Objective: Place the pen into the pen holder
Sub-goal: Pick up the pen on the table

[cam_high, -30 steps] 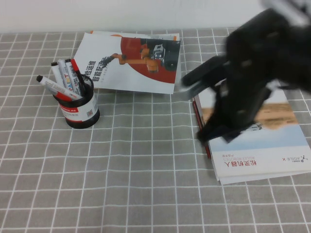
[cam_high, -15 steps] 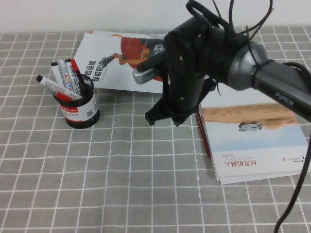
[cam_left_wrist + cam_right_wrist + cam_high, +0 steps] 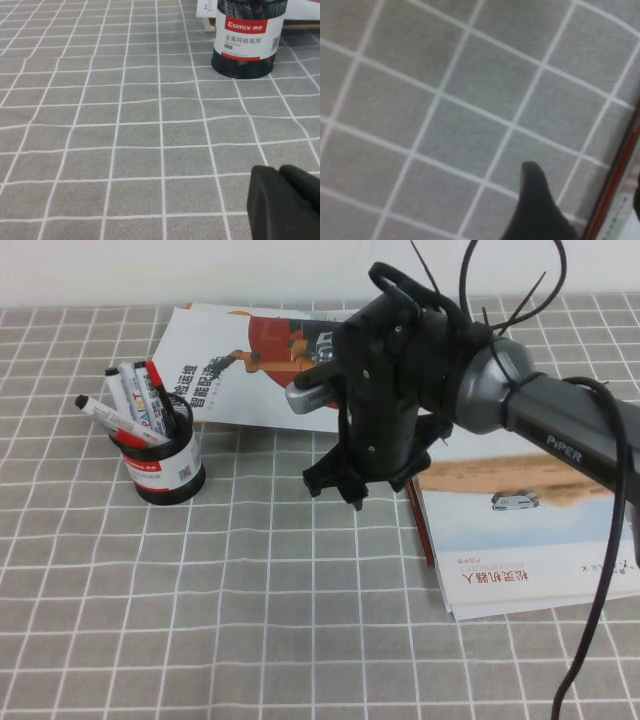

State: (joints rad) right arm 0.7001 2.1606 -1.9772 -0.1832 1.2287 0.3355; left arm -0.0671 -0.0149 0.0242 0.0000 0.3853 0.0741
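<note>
The pen [image 3: 417, 523] lies flat on the checked cloth, tight against the left edge of the booklet [image 3: 530, 550] and well apart from the pen holder [image 3: 168, 478], which already carries markers [image 3: 140, 405]. It hasn't moved. The right gripper [image 3: 355, 490] has swung off the booklet and now hangs just left of the pen, jaws spread and empty, so pickup is still ahead. The left gripper [image 3: 286, 202] sits above the table, well back from the holder, fingers seemingly pressed together.
</note>
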